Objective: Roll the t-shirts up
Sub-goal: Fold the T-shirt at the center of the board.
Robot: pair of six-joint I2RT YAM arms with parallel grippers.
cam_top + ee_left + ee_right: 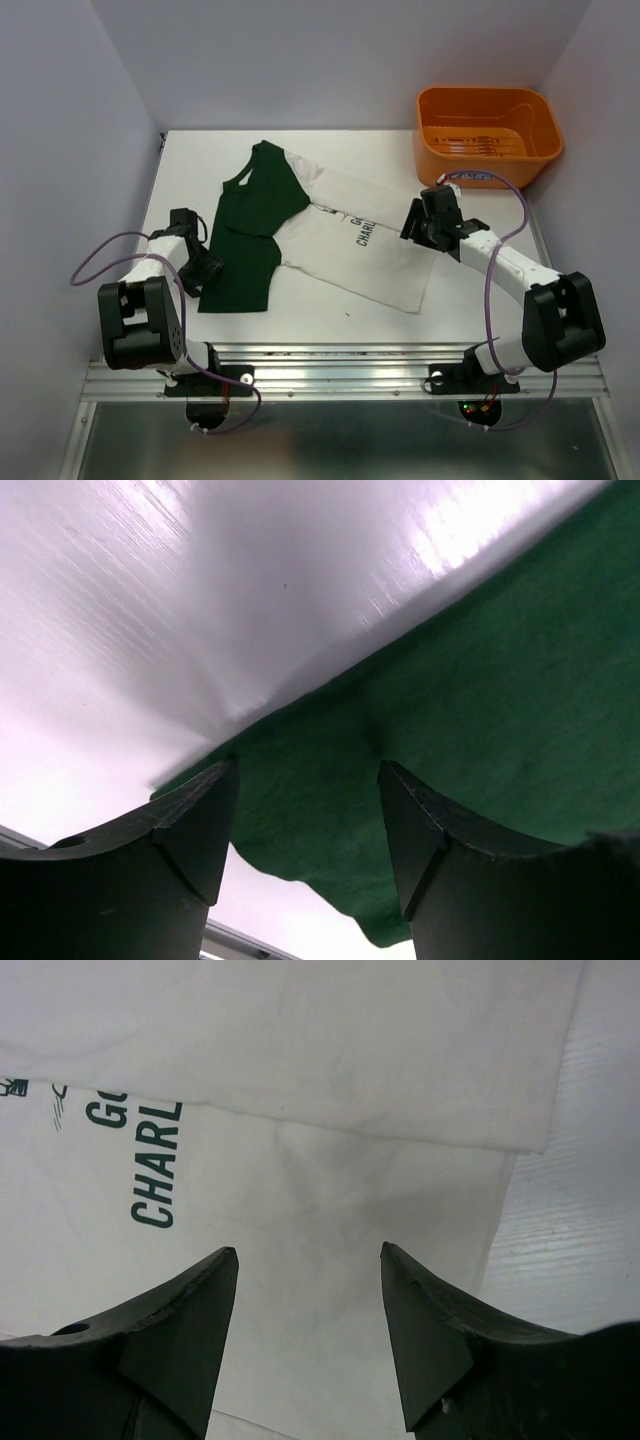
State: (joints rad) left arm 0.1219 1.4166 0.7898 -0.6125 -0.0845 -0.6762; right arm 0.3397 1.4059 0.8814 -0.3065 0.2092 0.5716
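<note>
So, the t-shirt (pixel 370 255) lies flat just left of the orange basket (pixel 432 120). Left gripper (pixel 305 810) gapes over its green edge, right gripper (pixel 308 1300) gapes over the white body beside the lettering (pixel 155 1175).

We are reading dark green lettering (pixel 155 1165) printed in two lines on the white chest of the t-shirt (pixel 350 1290). In the right wrist view the letters are running sideways. The lower line is showing "CHARL" and the upper line "GO", and both are breaking off where a fold (pixel 300 1040) of the white cloth is lying over them. Beside the words a small green emblem (pixel 15 1088) is showing, too small for us to read. In the top view we are making out the same "CHARL", with a "G" above it.
</note>
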